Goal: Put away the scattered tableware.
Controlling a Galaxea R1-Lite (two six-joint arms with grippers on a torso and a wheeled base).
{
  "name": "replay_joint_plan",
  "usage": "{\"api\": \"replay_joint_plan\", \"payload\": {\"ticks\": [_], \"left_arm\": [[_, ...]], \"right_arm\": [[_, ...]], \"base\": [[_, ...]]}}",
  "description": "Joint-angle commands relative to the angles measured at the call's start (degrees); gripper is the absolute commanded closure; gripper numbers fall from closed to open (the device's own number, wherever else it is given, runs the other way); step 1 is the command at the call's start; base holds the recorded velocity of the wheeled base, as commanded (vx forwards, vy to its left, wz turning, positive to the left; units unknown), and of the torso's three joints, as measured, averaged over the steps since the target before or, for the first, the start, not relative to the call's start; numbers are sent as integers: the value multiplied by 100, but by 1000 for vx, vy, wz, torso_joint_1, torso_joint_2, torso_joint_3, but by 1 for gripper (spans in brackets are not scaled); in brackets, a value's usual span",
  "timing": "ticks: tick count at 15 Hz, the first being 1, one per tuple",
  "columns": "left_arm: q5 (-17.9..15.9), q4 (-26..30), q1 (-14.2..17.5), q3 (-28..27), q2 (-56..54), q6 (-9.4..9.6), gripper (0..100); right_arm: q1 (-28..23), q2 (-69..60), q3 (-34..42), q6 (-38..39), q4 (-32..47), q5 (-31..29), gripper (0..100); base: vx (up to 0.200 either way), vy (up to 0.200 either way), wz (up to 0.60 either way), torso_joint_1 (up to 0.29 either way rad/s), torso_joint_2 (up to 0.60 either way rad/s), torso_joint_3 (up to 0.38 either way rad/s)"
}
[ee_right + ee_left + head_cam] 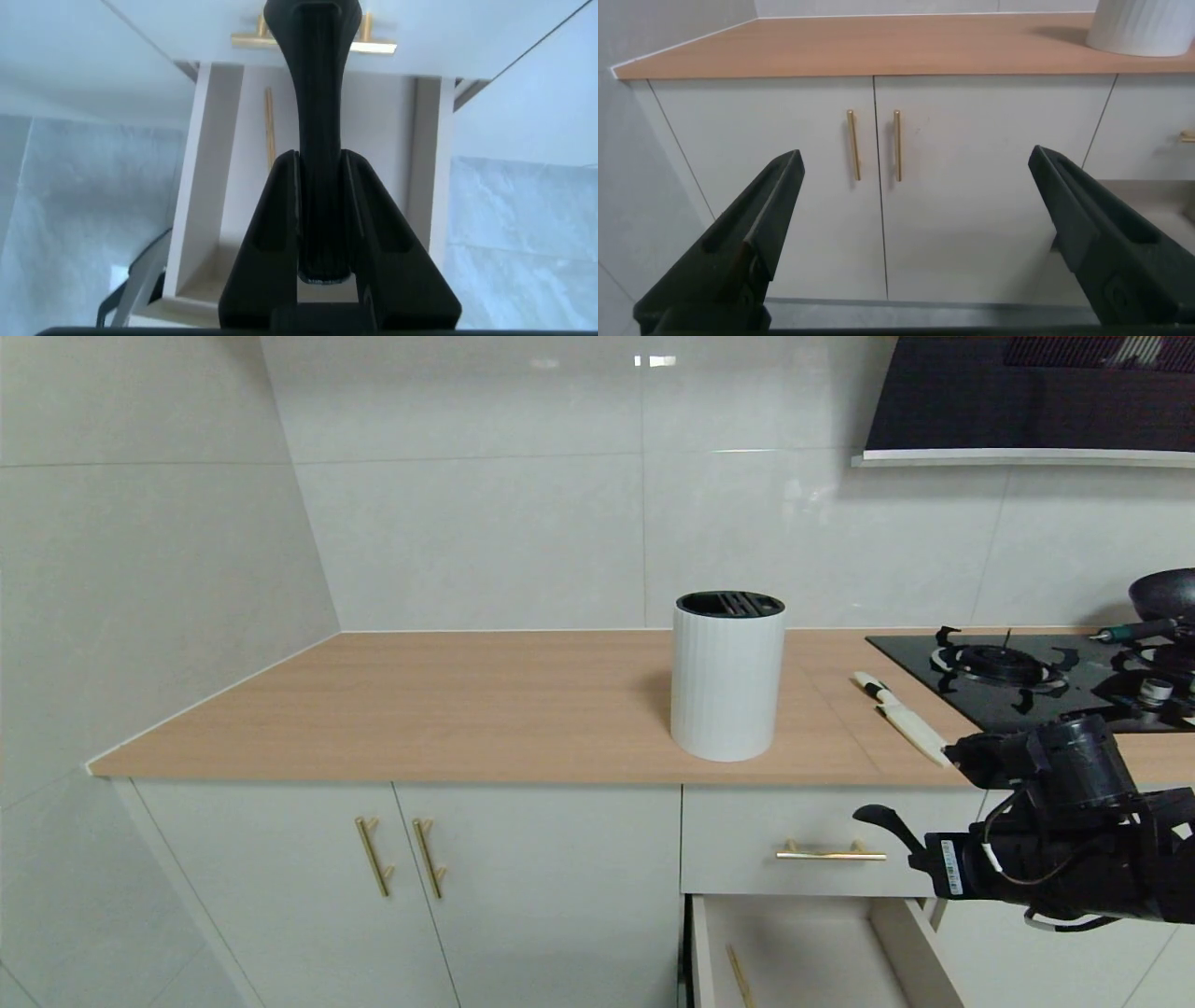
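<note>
The right end effector point(318, 201) is clamped on a slim black utensil point(313, 84). It holds the utensil tilted over the open drawer point(210, 187), with the free end pointing at the gold handle point(248, 39) of the shut drawer above. A thin pale stick point(269, 126) lies inside the open drawer.

The left end effector point(915, 177) has its fingers wide apart, low in front of the cabinet doors point(971, 187).

A white knife point(901, 717) lies on the counter point(467, 709) near its front edge, just beside the black stove.

The likely risks:
- **Catching the handle:** the utensil's tip is close to the gold handle, so any push forward could jam it there and twist it in the grip.
- **Missing the drawer:** letting go this high could bounce the utensil off the drawer wall and onto the floor.
- **Knocking the knife:** the right arm sits just below the knife's blade end, so a rising move could sweep the knife off the edge.
</note>
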Motion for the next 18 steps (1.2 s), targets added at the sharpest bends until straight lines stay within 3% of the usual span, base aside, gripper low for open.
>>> {"api": "replay_joint_plan", "payload": {"ticks": [1, 7, 18], "left_arm": [[2, -1, 1, 2, -2, 1, 0], [2, -1, 1, 2, -2, 1, 0], [2, -1, 1, 2, -2, 1, 0]], "right_arm": [[71, 127, 32, -1, -10, -1, 100], [89, 496, 32, -10, -142, -19, 100], [98, 874, 49, -10, -291, -115, 100]], "base": [[0, 0, 0, 0, 0, 0], [0, 0, 0, -14, 31, 19], [0, 0, 0, -179, 443, 266]]}}
